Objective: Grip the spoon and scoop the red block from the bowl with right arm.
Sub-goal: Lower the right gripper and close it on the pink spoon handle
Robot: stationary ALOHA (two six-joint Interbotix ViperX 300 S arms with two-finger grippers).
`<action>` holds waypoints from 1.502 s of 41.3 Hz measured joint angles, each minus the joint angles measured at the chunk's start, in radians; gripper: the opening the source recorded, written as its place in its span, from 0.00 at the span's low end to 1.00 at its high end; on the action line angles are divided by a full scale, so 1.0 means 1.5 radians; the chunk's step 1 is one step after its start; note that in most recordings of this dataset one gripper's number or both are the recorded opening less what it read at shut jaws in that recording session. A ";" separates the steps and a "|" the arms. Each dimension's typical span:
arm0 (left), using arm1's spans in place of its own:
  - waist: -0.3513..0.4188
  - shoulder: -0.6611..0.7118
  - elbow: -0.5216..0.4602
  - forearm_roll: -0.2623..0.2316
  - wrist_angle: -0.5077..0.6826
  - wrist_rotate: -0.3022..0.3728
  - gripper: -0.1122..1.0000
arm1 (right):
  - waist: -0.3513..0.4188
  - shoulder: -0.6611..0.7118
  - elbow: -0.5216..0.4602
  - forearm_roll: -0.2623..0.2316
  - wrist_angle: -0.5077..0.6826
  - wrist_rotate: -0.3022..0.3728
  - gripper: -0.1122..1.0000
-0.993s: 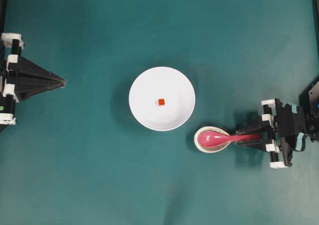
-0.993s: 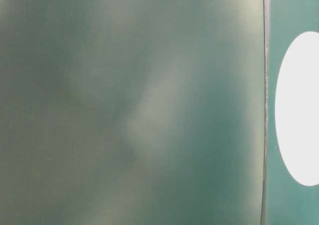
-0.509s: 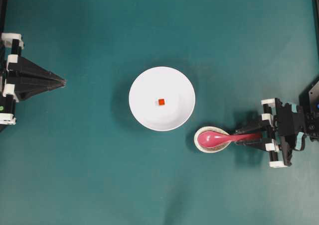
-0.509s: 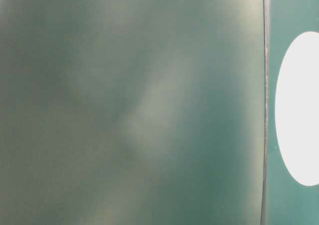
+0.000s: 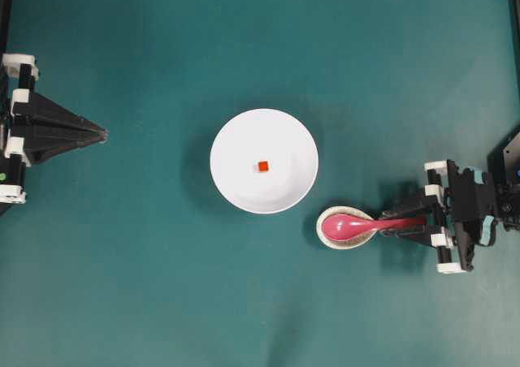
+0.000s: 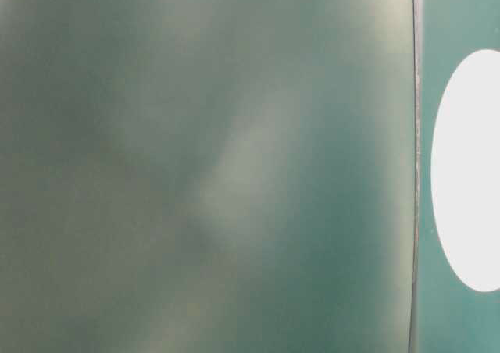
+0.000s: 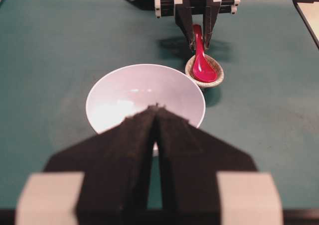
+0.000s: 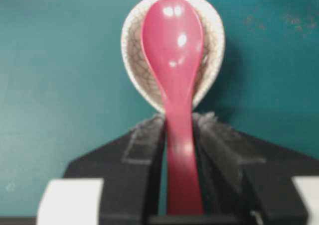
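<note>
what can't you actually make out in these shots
- Red block: hidden in the left wrist view by the left pincer.
- Table-level view: a blurred teal surface fills it; the bowl is cut by the right edge.
- Spoon handle end: off the bottom of the right wrist view.

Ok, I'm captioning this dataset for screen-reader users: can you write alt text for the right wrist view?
A glossy pink-red spoon lies with its scoop in a small speckled cream dish, its handle running back between the right gripper's two black fingers, which sit close on either side. Plain teal table surrounds them.
</note>
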 measured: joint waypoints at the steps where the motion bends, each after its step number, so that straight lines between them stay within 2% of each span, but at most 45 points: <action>1: -0.001 0.000 0.000 0.000 0.000 0.000 0.11 | 0.000 0.000 0.000 0.000 0.001 -0.001 0.44; 51: -0.001 0.000 0.000 0.000 0.001 -0.001 0.11 | -0.014 0.001 0.000 0.001 0.002 -0.003 0.44; 62: -0.001 0.000 0.000 0.000 0.000 -0.002 0.11 | -0.014 0.000 0.003 0.001 0.008 -0.041 0.44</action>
